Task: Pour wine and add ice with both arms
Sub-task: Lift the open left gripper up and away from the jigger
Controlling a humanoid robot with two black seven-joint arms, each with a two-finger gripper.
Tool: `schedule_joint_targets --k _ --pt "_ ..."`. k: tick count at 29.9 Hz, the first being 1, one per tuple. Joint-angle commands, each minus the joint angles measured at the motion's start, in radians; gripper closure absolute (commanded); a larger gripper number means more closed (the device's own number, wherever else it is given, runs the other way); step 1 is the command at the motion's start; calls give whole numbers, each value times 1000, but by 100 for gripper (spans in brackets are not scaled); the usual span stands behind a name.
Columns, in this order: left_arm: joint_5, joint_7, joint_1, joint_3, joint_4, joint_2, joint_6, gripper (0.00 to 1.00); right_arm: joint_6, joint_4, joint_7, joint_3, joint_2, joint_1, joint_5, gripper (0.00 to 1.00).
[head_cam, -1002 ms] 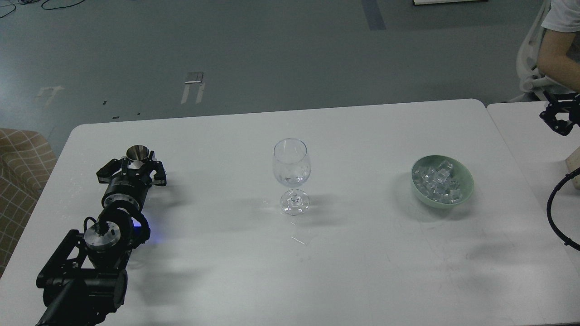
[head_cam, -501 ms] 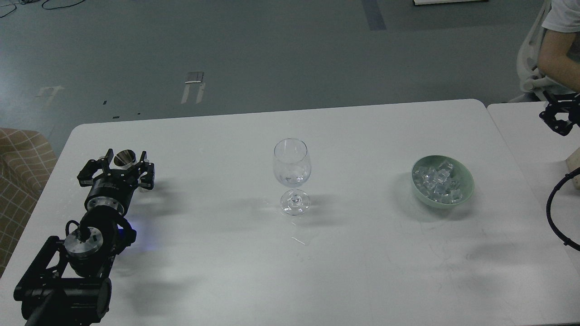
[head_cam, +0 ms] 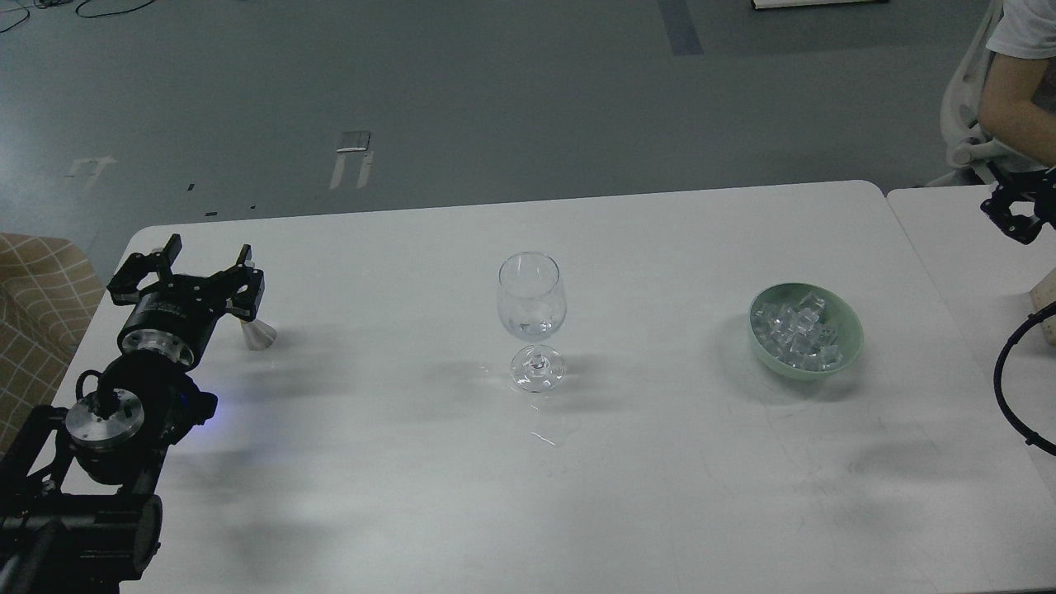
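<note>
Now the left hand (head_cam: 188, 272) has pulled back toward the left edge of the counter (head_cam: 412, 462), fingers spread wide and holding nothing. A second ago those fingers sat around the small metal cup (head_cam: 257, 334); half a second ago they were already looser and sliding left. The cup now stands on the counter just beside the hand's right finger, partly hidden by it, so whether they touch I cannot tell. Its wide end looks down, but the angle makes that uncertain.

The wine glass (head_cam: 532, 318) has not moved; it is upright mid-counter with a little clear liquid low in the bowl and a small wet streak on the counter in front of its foot. To me the pour looks done and the cup released.

The ice (head_cam: 794, 330) is unchanged, heaped in the green bowl (head_cam: 846, 351), well right of the glass and untouched.

The right hand (head_cam: 1019, 216) is at the far right edge near a seated person's arm (head_cam: 1011, 107), small and dark; it is open. It has barely shifted.

Likely next: the right arm goes for the ice. The cubes look slippery and the glass easy to tip.
</note>
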Motion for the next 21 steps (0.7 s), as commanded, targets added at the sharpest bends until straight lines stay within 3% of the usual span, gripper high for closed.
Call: schedule_joint_targets --k 1,3,8,11,14,18,21 --pt "13 5 -31 12 12 54 -11 5 2 0 0 1 -3 0 0 0" --pt "17 -1 -48 24 13 71 -19 5 4 0 0 1 -4 0 0 0" --pt "107 -14 -133 98 24 89 -181 5 13 37 3 1 -21 0 0 0" --pt "228 -14 -190 104 38 92 -232 5 13 52 3 3 -22 3 0 0" --pt "286 -5 -225 106 45 85 -243 5 13 52 3 4 -22 9 0 0" --pt "353 2 -363 153 137 76 -228 10 25 52 2 0 -24 17 0 0" --pt "355 -15 -443 193 202 77 -234 10 36 52 2 0 -30 20 -1 0"
